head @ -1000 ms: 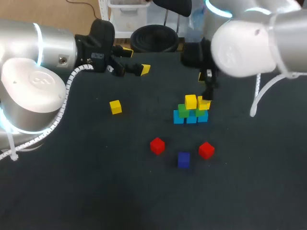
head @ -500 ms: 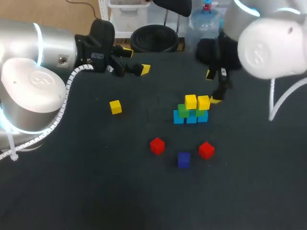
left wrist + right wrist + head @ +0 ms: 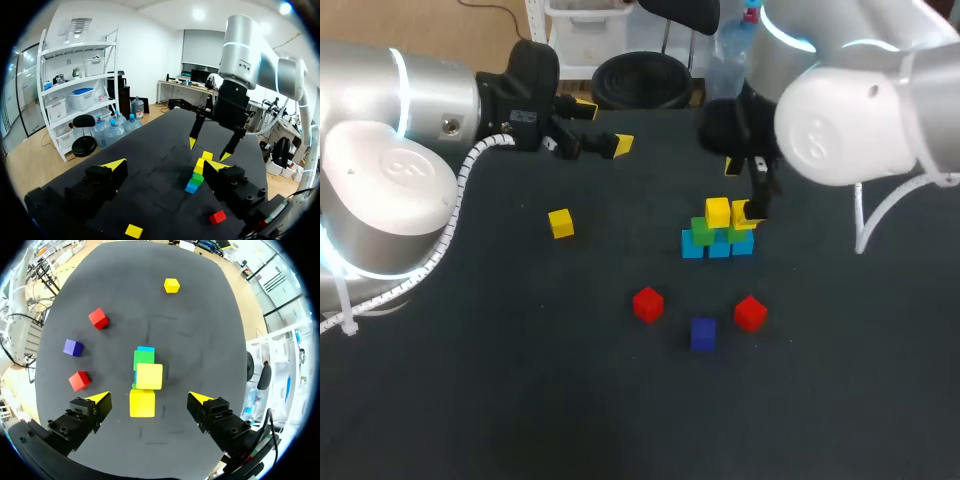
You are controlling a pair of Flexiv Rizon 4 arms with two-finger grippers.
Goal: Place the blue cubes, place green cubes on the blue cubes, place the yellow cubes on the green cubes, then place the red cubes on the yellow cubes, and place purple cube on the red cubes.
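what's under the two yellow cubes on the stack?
Green cubes sit under the yellow cubes, on a blue row. The right gripper and the yellow cube beneath it mostly cover the right-hand green.

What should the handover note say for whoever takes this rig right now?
Left gripper: open, empty, well off from the cubes.
Right gripper: open, empty, just above the stacked yellow cubes, not touching them.
Done: blue cubes in a row, green cubes on them, two yellows on the greens.
Loose: one spare yellow cube, two red cubes and the purple cube.
Left: reds onto the yellows, then purple on the reds; the spare yellow probably needs placing too.
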